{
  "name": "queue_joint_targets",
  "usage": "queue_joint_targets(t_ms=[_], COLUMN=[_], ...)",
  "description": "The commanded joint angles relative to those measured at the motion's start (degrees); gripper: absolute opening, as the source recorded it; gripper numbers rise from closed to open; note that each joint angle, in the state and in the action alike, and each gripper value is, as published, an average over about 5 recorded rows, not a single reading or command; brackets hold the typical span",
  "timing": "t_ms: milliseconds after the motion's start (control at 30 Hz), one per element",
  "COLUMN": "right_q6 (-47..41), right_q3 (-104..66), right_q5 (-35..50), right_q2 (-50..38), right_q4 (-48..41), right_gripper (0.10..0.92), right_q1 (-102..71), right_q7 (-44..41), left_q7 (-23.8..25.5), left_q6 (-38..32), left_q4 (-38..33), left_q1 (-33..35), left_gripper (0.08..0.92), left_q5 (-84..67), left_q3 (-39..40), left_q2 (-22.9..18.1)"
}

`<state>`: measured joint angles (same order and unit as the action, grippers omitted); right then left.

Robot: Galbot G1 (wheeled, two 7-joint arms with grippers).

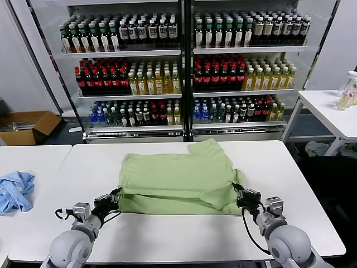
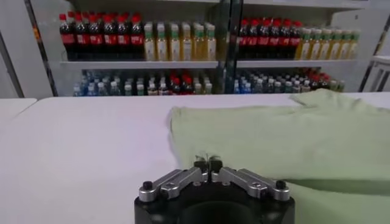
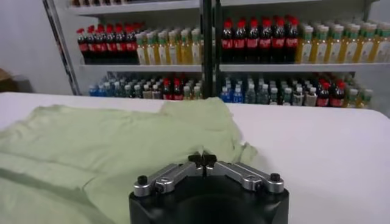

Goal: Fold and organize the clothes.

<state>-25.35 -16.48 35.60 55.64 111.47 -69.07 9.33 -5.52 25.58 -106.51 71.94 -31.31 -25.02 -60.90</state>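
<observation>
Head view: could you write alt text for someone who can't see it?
A light green shirt lies partly folded on a white table, with the robot's left claw at its near left corner and the right claw at its near right corner. Behind stand drink coolers full of bottles; a blue cloth lies on a table to the left.

My head camera looks forward and down across the worktop (image 1: 178, 240) toward the drink shelves (image 1: 184, 72). Both wrist cameras sit low, close behind each end effector, sharing the green polo shirt (image 1: 178, 181) and shelves.
</observation>
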Motion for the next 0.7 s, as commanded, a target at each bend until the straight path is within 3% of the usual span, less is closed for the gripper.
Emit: queue_joint_targets(t_ms=[33, 400, 700], right_q6=[-0.05, 0.21, 0.17], right_q3=[1.51, -9.65, -10.51], right_q5=[-1.52, 0.15, 0.2], right_q2=[1.44, -1.5, 1.05], right_q4=[-2.62, 7.21, 9.53], right_gripper=[0.283, 0.603, 0.807], right_q1=[1.6, -9.11, -16.48], right_q7=[0.26, 0.11, 0.96], left_q7=[-0.35, -2.07, -2.96], left_q6=[-1.28, -1.65, 1.83], left_q4=[7.46, -3.66, -8.52], left_q1=[-4.25, 4.76, 9.43], left_gripper=[0.195, 0.507, 0.763], left_q5=[5.05, -1.89, -2.05], left_q3=[1.54, -4.01, -1.74], left_q2=[-0.81, 4.02, 1.36])
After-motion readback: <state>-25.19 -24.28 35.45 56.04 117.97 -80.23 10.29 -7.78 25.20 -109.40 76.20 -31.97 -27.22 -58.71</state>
